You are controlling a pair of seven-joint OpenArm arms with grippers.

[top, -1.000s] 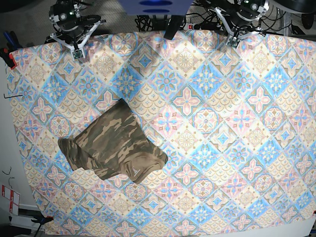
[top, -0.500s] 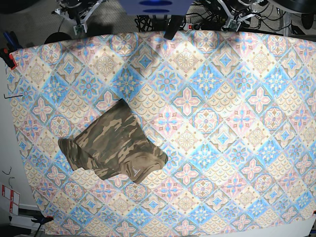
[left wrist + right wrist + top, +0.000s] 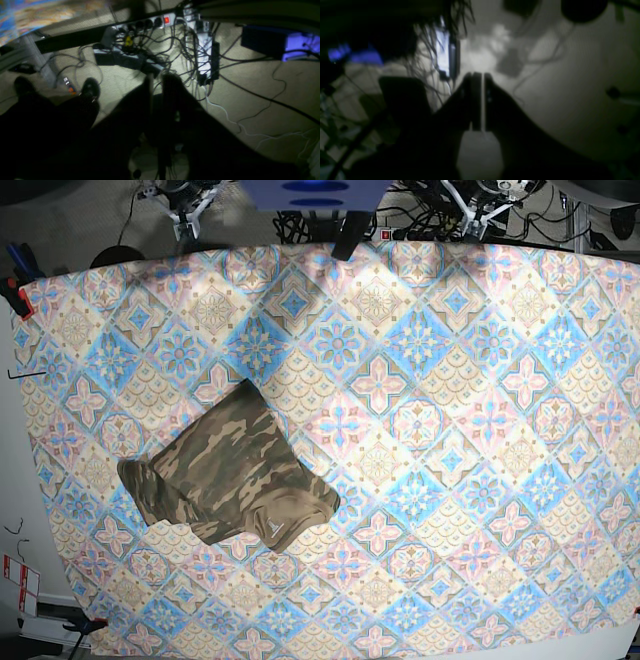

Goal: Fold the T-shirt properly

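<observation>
Spreading a blue-pink patterned tablecloth (image 3: 450,430) across the desk, carrying the T-shirt (image 3: 228,475) left of centre, bunched into a compact folded bundle and lying untouched. Hanging back beyond the far edge: right claw (image 3: 477,75) closed and empty, left claw (image 3: 157,77) nearly closed, also empty, both mostly cropped in the base view, dark at the wrists.

1. The right gripper (image 3: 482,80) sits at the middle of the frame as a dark silhouette, its two fingers pressed nearly together with only a thin bright slit between them.
2. Nothing is held between the fingers.
3. Beyond the fingertips lies a pale floor (image 3: 570,95), dim and blurred.
4. A little left of centre, a white power strip (image 3: 443,53) stands among tangled dark cables (image 3: 425,50).
5. A blue glow (image 3: 355,56) shows at the left edge.
</observation>
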